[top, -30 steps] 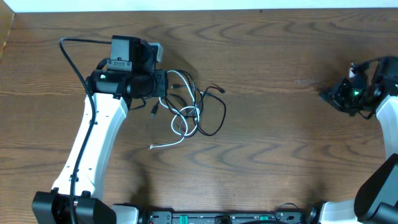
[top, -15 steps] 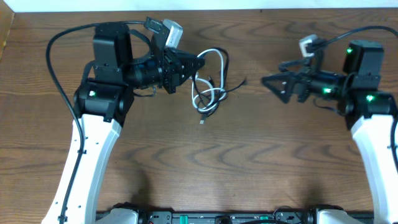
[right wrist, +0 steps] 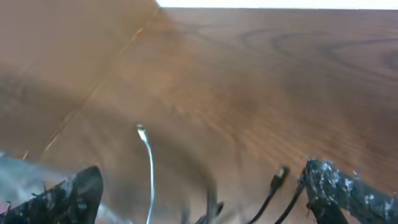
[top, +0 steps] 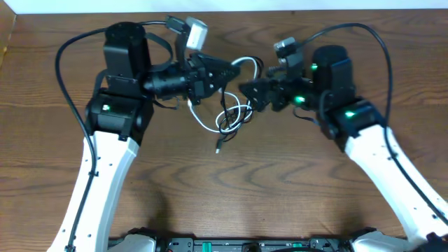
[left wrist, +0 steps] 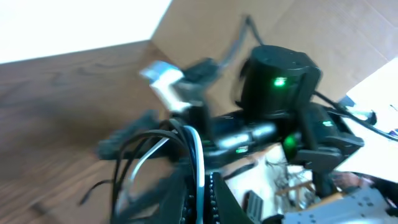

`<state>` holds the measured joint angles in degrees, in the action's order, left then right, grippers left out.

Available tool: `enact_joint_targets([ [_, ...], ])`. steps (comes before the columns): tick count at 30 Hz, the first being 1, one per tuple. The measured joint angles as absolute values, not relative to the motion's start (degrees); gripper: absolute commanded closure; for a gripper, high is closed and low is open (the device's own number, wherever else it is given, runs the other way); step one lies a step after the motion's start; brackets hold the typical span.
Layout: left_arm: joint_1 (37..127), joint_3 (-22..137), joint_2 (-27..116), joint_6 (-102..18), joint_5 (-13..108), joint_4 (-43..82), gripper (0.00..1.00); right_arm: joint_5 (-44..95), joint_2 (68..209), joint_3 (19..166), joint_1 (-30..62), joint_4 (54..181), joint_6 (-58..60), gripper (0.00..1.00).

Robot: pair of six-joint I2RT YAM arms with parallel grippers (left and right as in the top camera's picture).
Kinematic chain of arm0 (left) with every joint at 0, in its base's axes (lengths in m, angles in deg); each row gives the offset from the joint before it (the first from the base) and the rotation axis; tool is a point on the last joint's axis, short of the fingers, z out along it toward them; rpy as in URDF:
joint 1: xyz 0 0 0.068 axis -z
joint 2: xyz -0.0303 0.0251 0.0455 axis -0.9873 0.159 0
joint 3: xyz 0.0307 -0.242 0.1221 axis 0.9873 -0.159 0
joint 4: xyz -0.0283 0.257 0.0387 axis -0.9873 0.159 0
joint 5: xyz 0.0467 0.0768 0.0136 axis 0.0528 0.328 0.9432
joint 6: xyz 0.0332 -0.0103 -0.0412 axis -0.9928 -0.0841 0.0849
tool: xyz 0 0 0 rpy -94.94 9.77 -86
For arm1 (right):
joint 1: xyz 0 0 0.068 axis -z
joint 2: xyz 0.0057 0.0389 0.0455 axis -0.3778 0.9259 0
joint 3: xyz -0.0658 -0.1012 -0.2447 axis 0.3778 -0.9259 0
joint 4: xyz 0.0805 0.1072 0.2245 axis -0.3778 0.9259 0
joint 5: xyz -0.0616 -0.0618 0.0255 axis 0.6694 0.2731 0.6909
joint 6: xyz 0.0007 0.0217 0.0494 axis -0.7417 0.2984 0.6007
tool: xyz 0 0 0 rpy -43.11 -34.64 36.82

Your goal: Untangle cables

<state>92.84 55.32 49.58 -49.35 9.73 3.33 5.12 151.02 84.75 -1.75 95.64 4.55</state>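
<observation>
Holding the tangle up over the brown wooden desk [top: 294, 182], my left jaws are clenched on the thin white cord [left wrist: 198, 152]. The thin black cord [top: 238, 117] winds through its loops just beneath; whether the black one is pinched too, I cannot tell. Loops and a loose plug end [top: 218, 148] hang from that grip, between my two arms. To the right, my right jaws stand released, spread wide just beside the knot and grasping nothing. My worry is the closing bite: if I catch both cords at once, pulling apart would likely cinch the knot instead of freeing it. A hard tug could also drag the white cord out of my left grip, or snag the plug in a loop.
</observation>
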Motion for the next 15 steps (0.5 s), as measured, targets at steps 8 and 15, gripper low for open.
enact_joint_targets([
  [8, 94.98, 55.32, 49.61, -49.33, 9.79, 3.61, 0.93, 29.76, 160.07, 84.64, -2.54, 107.68, 21.0, 0.04],
  [15, 89.87, 55.3, 49.98, -49.38, 11.06, 3.76, 0.93, 38.63, 160.03, 84.73, 4.55, 119.53, 23.25, 0.07],
])
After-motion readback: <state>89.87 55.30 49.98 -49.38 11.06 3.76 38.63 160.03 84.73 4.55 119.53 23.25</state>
